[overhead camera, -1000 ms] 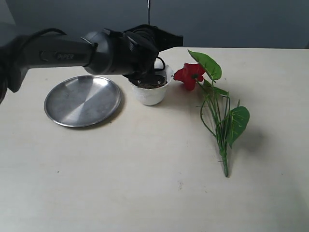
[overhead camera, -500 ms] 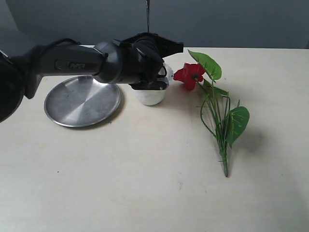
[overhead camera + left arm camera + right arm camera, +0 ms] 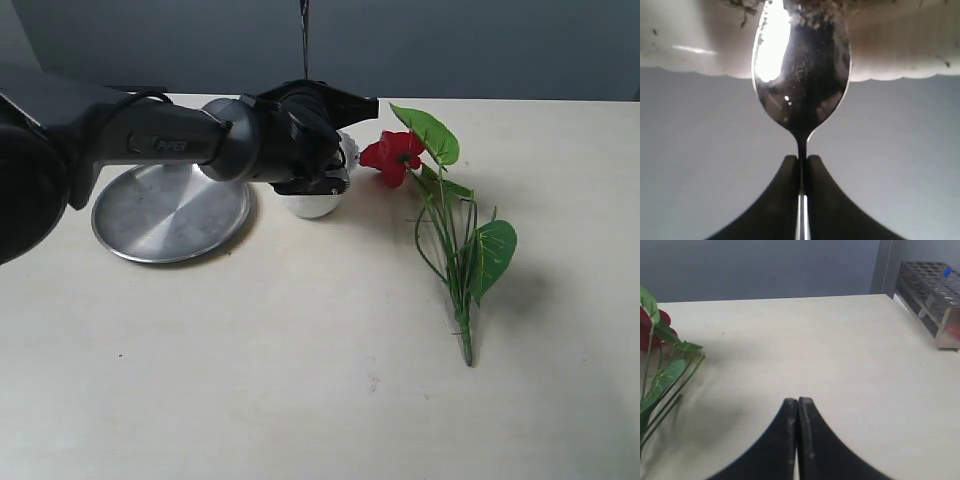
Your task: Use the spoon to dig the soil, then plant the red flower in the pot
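Steel plate point(image 3: 170, 208), round and shallow, lies flat at the left of the pale counter point(image 3: 300, 380). Nothing rests on it. The dark left arm point(image 3: 150, 140) reaches over its far edge toward the middle of the exterior view.

Just right of the plate stands the white pot point(image 3: 315, 203), close beside it. The wrist of the arm hangs over the pot and hides most of its mouth, so only the lower wall shows from outside.

The left wrist view looks along the left gripper point(image 3: 800, 162). Its jaws are pressed together on the thin handle of the spoon point(image 3: 800, 85). The spoon's bowl points away from the jaws, its tip at the dark soil point(image 3: 815, 7) inside the pot's scalloped rim. Brown specks cling to the shiny bowl. Whether the tip is buried or only touching, I cannot tell.

Right of the pot the red flower point(image 3: 392, 158) lies flat on the counter. Its bloom is near the pot's rim but apart from it, and its green stems and leaves trail toward the near right.

Further right, the right gripper point(image 3: 798, 402) hovers over bare counter with jaws closed on nothing. The flower's leaves show at one edge of its view, and a rack point(image 3: 935, 290) of holes with one tube stands at the other.
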